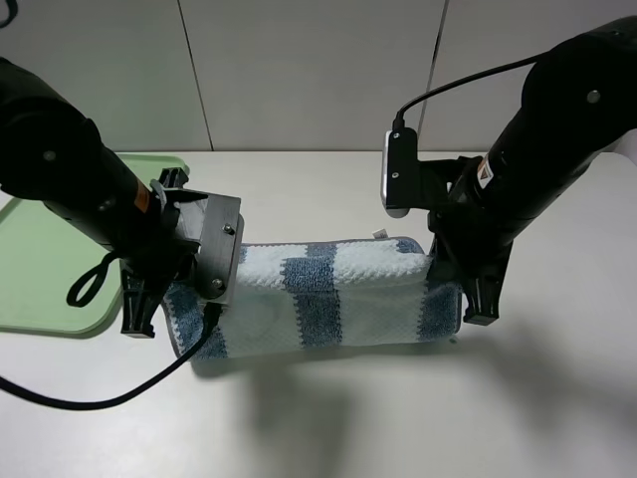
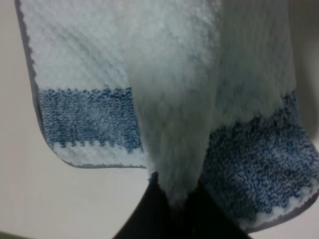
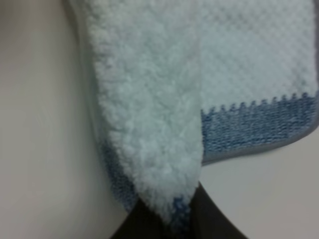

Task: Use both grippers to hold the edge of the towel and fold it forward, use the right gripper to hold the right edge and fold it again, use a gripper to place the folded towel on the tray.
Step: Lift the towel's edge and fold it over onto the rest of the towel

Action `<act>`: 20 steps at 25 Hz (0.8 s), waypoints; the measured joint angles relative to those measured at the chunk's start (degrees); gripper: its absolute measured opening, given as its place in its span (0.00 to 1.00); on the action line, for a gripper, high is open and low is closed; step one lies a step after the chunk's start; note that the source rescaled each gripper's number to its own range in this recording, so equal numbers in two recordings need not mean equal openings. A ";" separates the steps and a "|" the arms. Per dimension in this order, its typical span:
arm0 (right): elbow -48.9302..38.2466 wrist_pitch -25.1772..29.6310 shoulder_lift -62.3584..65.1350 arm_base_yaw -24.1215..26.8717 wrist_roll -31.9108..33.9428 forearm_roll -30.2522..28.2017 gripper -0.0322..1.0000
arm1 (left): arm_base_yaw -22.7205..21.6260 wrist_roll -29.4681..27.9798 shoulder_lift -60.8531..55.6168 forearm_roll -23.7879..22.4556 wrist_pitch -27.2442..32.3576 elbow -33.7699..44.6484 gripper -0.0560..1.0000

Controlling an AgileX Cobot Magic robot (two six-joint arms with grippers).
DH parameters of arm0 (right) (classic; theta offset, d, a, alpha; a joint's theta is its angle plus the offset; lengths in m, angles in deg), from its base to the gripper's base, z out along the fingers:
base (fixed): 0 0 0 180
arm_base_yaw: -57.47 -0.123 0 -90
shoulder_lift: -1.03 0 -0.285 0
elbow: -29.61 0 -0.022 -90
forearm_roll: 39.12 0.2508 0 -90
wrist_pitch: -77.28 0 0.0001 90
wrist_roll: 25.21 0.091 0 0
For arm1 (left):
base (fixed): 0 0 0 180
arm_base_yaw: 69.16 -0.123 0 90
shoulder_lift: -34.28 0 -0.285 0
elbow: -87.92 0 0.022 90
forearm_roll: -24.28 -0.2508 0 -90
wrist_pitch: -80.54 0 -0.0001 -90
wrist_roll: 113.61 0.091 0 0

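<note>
The striped blue-and-white towel (image 1: pixel 328 297) lies on the table between my two arms, its near part lifted and curled over. My left gripper (image 1: pixel 194 299) is shut on the towel's left end; the left wrist view shows the cloth (image 2: pixel 174 114) pinched between the dark fingertips (image 2: pixel 149 209). My right gripper (image 1: pixel 448 284) is shut on the towel's right end; the right wrist view shows a pale fold (image 3: pixel 154 139) running down into the fingertips (image 3: pixel 144 219). The light-green tray (image 1: pixel 45 259) lies at the far left, partly hidden by the left arm.
The white table (image 1: pixel 398 418) stretches in front of the towel. A pale wall (image 1: pixel 318 70) stands behind. A black cable (image 1: pixel 90 398) loops from the left arm across the table's front left.
</note>
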 joint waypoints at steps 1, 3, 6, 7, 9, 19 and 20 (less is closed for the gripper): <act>0.00 -0.62 -0.07 0.00 0.00 -0.26 0.03 | -0.05 0.00 0.36 -0.52 -0.13 -0.25 0.05; 0.00 -1.77 -0.15 0.00 0.00 -0.96 0.03 | -0.13 0.00 1.05 -1.28 -0.31 -0.82 0.05; -0.11 -3.01 -0.29 0.00 0.00 -2.51 0.03 | -0.13 0.00 2.01 -2.27 -0.81 -1.70 0.05; -0.11 -3.27 -0.29 0.00 0.00 -3.10 0.03 | -0.21 0.00 2.38 -2.42 -1.16 -1.97 0.05; -0.11 -3.63 -0.36 0.00 0.00 -4.30 0.03 | -0.33 0.00 2.72 -2.47 -1.69 -2.19 0.05; -0.11 -7.21 -3.35 0.00 0.00 -6.31 0.03 | -3.94 -0.38 3.92 -2.47 -5.80 -3.45 0.05; -0.11 -7.53 -3.99 0.00 0.00 -6.51 0.03 | -4.01 -0.38 3.92 -2.53 -6.12 -3.45 0.05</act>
